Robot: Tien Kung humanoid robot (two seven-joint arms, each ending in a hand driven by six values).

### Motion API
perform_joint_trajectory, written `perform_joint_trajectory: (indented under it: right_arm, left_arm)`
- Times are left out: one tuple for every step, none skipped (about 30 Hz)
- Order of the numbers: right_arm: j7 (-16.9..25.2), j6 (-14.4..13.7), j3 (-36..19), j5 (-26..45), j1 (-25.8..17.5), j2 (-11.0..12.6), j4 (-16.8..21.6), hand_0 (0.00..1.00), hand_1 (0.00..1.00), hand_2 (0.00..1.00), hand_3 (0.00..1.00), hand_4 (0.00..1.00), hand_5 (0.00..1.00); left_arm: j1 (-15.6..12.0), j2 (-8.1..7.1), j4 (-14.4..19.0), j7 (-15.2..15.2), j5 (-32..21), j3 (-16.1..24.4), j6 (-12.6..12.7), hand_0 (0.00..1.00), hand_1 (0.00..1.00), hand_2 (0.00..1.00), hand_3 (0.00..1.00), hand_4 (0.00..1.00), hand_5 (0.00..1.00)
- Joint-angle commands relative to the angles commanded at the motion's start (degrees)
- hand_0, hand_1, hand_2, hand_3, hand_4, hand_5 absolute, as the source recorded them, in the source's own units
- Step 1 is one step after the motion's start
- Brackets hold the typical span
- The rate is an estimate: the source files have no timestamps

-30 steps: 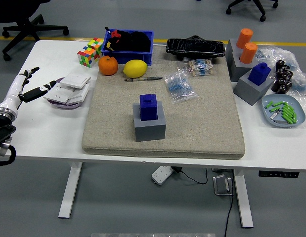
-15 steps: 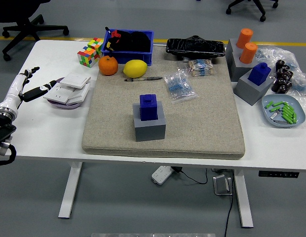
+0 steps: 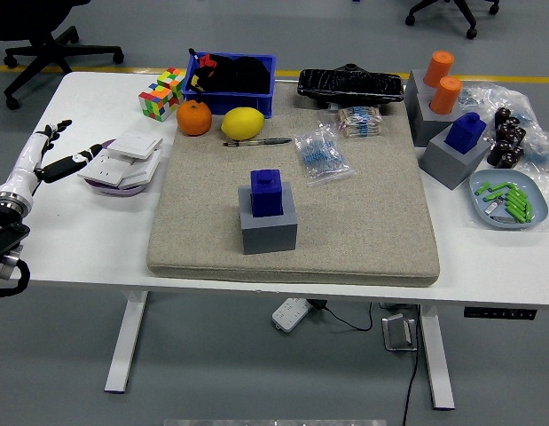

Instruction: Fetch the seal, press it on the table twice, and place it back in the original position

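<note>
The left hand [image 3: 45, 153] rests at the far left over the white counter [image 3: 97, 240], its fingers spread loosely and holding nothing. Just to its right, almost at its fingertips, a stack of white switch plates [image 3: 123, 158] lies on a pale dish. Farther right and beyond the hand, toward the far edge of the counter, stands a multicoloured cube [image 3: 162, 93], then an orange [image 3: 194, 117] and a lemon [image 3: 242, 122] just beside each other in front of a blue bin [image 3: 231, 78] holding dark items. A pen [image 3: 258, 141] lies just in front of the lemon on a beige mat [image 3: 363, 231] that covers the middle of the counter.

Well to the right of the hand, near the middle of the mat, the blue seal [image 3: 266, 192] sits upright in its grey block holder [image 3: 268, 226], untouched and well apart from the hand. Farther right lie two clear bags of small blue parts [image 3: 321, 153] and a black tray [image 3: 351, 85] at the far edge. At the far right, off the mat, two orange cylinders [image 3: 443, 82] stand in a grey stand, a second blue stamp [image 3: 466, 131] sits in another grey block, and a light blue dish of green pieces [image 3: 508, 200] lies nearest the right edge. The right hand does not appear.
</note>
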State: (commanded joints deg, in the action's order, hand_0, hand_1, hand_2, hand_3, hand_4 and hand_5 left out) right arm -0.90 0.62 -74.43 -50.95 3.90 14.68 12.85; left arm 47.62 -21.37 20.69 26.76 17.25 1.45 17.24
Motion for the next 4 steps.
perform_joint_trajectory:
  right_arm:
    - [0.0, 0.0, 0.0, 0.0, 0.0, 0.0, 0.0, 0.714, 0.628, 0.626, 0.600, 0.707, 0.485]
    - [0.0, 0.1, 0.0, 0.0, -0.1, 0.0, -0.1, 0.714, 0.628, 0.626, 0.600, 0.707, 0.485]
    - [0.0, 0.1, 0.1, 0.0, -0.2, 0.0, -0.1, 0.714, 0.628, 0.626, 0.600, 0.707, 0.485]
    - [0.0, 0.1, 0.1, 0.1, -0.2, 0.0, -0.1, 0.714, 0.628, 0.626, 0.600, 0.707, 0.485]
  left_arm:
    - [0.0, 0.00, 0.1, 0.0, 0.1, 0.1, 0.0, 0.926, 0.970, 0.962, 0.913, 0.882, 0.513]
    - [0.1, 0.01, 0.1, 0.0, 0.2, 0.1, 0.0, 0.926, 0.970, 0.962, 0.913, 0.882, 0.513]
    - [0.1, 0.03, 0.2, 0.0, 0.3, 0.0, 0.0, 0.926, 0.970, 0.962, 0.913, 0.882, 0.513]
    - [0.2, 0.06, 0.2, 0.0, 0.2, 0.0, 0.0, 0.926, 0.970, 0.962, 0.913, 0.882, 0.513]
